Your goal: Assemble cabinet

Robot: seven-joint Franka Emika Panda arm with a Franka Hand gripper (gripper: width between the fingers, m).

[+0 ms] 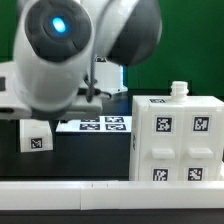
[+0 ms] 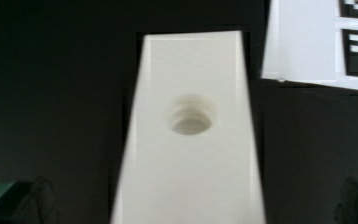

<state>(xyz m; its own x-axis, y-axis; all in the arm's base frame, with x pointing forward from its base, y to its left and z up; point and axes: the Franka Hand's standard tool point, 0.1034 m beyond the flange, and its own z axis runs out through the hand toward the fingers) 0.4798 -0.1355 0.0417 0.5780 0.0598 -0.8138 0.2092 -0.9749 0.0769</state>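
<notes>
In the wrist view a long white cabinet panel (image 2: 190, 130) with a round hole (image 2: 194, 117) in its middle lies on the black table. My gripper (image 2: 190, 208) is open above it. The dark fingertips (image 2: 19, 203) stand either side of the panel's near end, with a gap on both sides. In the exterior view the large white cabinet box (image 1: 176, 140) with several tags stands at the right, a small knob (image 1: 179, 89) on its top. A small white tagged block (image 1: 37, 135) stands at the left. The arm's body hides the gripper there.
The marker board (image 1: 95, 124) lies flat behind the cabinet box and the block; its corner shows in the wrist view (image 2: 327, 40) close to the panel's far end. A white rail (image 1: 90, 194) runs along the front. The arm's big white joint (image 1: 60, 45) fills the exterior view's upper left.
</notes>
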